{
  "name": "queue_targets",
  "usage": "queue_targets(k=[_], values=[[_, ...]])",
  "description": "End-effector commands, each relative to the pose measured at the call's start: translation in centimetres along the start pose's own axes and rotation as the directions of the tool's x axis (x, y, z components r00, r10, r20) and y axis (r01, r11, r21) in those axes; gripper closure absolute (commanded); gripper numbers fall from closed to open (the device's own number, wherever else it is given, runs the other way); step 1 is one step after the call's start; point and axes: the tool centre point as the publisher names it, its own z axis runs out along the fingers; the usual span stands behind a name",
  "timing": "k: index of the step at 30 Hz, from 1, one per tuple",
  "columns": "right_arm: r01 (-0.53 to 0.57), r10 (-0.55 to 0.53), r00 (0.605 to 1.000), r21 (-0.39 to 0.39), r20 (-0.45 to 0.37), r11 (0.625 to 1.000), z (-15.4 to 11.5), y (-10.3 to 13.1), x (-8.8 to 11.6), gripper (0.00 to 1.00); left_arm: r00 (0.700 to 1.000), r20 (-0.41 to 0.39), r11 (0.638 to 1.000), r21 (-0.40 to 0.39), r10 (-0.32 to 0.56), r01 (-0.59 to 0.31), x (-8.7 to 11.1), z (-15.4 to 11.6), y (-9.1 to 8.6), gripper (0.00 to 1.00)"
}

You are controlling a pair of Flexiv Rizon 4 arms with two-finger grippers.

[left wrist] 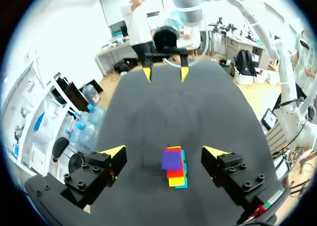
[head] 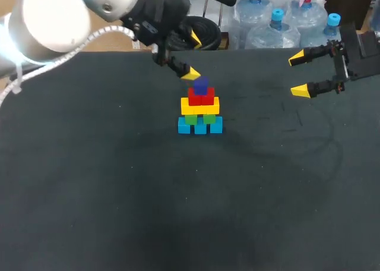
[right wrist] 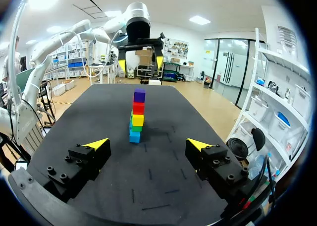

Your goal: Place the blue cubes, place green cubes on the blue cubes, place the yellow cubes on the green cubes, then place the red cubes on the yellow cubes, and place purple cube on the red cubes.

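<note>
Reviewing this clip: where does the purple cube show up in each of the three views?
Head view: the purple cube tops the stack, just below the left gripper.
Left wrist view: seen from above, between that gripper's open fingers.
Right wrist view: on top of the stack, ahead of the right gripper.
Shared landmark: the yellow cubes, two layers below it in every view.

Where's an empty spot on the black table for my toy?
The wide stretch of table in front of the cube tower is bare, and so is the gap between tower and right claw. Crowded only at the tower, under the left claw.
</note>
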Motion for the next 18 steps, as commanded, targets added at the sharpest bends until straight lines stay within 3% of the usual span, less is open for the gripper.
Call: queue_targets(k=[1,6,14,18], values=[[0.001,-0.001,1.000,0.001,0.001,1.000,0.1,0.0,0.0,0.00,0.989,0.150,0.993,-0.117,0.017,0.000,1.6,-2.9,-1.3,0.00],[0.001,-0.001,1.000,0.001,0.001,1.000,0.1,0.0,0.0,0.00,0.970,0.242,0.975,-0.222,0.040,0.015,2.2,-5.4,-0.9,0.00],[0.001,-0.001,1.000,0.001,0.001,1.000,0.1,0.0,0.0,0.00,0.948,0.270,0.949,-0.305,0.170,-0.083,2.0,-8.8,-1.5,0.00],[0.001,-0.001,1.000,0.001,0.001,1.000,0.1,0.0,0.0,0.00,0.955,0.243,0.947,-0.308,0.168,-0.089,2.0,-9.5,-1.7,0.00]])
